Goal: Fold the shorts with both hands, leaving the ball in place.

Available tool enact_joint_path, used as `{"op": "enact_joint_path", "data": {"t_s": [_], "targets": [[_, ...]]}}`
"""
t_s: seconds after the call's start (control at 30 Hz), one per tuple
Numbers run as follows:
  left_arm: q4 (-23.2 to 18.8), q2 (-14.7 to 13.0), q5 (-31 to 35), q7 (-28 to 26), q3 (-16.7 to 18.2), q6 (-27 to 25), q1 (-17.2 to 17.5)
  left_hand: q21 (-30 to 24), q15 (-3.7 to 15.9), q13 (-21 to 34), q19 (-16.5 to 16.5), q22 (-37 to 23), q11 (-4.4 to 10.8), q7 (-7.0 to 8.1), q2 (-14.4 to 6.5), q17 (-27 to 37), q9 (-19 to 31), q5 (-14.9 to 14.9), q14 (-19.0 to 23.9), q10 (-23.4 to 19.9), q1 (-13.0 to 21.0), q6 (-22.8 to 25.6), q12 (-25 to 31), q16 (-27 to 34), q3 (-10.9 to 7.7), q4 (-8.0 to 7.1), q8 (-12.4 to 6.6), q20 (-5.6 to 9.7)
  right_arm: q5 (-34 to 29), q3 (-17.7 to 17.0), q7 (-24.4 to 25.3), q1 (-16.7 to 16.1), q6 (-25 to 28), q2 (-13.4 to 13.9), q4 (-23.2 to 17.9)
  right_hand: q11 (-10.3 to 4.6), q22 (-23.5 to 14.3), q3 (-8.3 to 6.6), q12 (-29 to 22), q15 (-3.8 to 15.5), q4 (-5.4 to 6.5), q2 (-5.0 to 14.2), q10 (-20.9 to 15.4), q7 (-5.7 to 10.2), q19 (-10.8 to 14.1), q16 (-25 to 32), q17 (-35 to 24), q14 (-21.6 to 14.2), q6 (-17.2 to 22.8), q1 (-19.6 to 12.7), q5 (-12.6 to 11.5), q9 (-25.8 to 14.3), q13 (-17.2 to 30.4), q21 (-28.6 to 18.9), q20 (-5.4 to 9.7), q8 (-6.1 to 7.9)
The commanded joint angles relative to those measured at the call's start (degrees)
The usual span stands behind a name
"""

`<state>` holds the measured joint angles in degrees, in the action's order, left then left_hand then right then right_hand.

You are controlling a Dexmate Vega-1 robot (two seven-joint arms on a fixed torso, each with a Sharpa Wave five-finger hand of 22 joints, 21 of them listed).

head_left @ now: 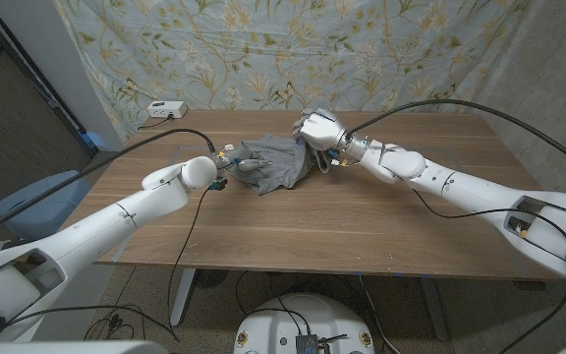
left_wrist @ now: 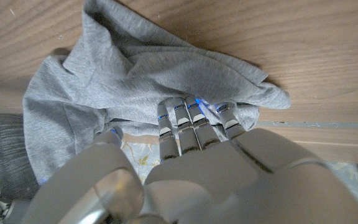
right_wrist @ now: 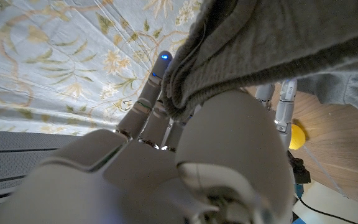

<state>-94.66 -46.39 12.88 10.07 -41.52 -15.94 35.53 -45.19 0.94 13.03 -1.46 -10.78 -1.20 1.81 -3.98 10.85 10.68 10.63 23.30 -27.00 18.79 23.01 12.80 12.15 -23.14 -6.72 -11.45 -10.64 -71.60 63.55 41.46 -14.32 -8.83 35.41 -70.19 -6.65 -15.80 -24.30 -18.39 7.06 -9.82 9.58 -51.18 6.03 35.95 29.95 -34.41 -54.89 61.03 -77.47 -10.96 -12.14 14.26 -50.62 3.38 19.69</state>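
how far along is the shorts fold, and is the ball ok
Mid-fold. The grey shorts are bunched, no neat fold yet. The right hand grips and lifts one edge; the left hand has its fingers on the cloth. The yellow ball sits on the table, untouched. Left: lay the edge over and flatten.

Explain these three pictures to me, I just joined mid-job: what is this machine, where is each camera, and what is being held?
It is a two-armed robot at a wooden table. The wide picture comes from its head; the other two from a camera on each wrist. Grey shorts lie bunched mid-table. The left hand has its fingers on the shorts' edge; whether it grips, I cannot tell. The right hand holds a fold of the shorts lifted. A yellow ball shows in the right wrist picture.
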Motion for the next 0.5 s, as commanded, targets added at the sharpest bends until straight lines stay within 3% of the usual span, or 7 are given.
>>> {"op": "enact_joint_path", "data": {"t_s": [0.03, 0.2, 0.5], "targets": [[1.39, 0.42, -0.94, -0.29, 0.01, 0.5, -0.3, 0.33, -0.55, 0.15, -0.32, -0.13, -0.7, -0.51, 0.07, 0.23, 0.02, 0.53, 0.16, -0.14, -0.38, 0.02, -0.04, 0.01, 0.3, -0.07, 0.04, -0.4, -4.46, 5.84, 8.3, 7.89, -5.39, -4.36, 7.13, -0.27, -0.25, 0.23, 0.18, 6.58, 0.1, -0.15, -0.42, -0.02, -0.37, 0.25, -0.39, -1.5, 0.7, -1.11, -0.14, -0.16, 0.3, -0.78, 8.75, 0.15], [1.77, 0.49, -1.28, -0.36, -0.01, 0.59, -0.28, 0.46, -0.55, 0.09, -0.41, -0.13, -0.71, -0.53, 0.11, 0.25, 0.02, 0.59, 0.08, 0.02, -0.89, -0.06, -0.11, -0.01, 0.54, -0.3, 0.13, -0.37, -4.98, 8.26, 12.31, 10.22, -5.83, -6.77, 10.57, -0.61, -0.42, 0.47, 0.22, 6.57, 0.21, -0.32, -0.53, 0.14, -0.76, 0.14, -0.61, -1.47, 0.83, -1.53, -0.08, -0.17, 0.54, -1.5, 8.73, 0.03], [2.6, 0.7, -1.92, -0.71, -0.03, 1.27, -0.24, 0.63, -0.64, 0.02, -0.48, -0.14, -0.91, -0.58, 0.19, 0.25, 0.02, 0.68, -0.03, 0.09, -1.52, -0.16, -0.14, -0.05, 0.85, -0.54, 0.21, -0.5, -4.69, 13.58, 19.79, 15.02, -7.15, -13.4, 19.29, -0.74, -0.65, 0.81, 0.36, 6.56, 0.41, -0.41, -0.55, 0.27, -1.34, -0.01, -0.91, -1.48, 0.97, -2.0, -0.04, -0.19, 0.83, -2.51, 8.68, -0.16]]}}
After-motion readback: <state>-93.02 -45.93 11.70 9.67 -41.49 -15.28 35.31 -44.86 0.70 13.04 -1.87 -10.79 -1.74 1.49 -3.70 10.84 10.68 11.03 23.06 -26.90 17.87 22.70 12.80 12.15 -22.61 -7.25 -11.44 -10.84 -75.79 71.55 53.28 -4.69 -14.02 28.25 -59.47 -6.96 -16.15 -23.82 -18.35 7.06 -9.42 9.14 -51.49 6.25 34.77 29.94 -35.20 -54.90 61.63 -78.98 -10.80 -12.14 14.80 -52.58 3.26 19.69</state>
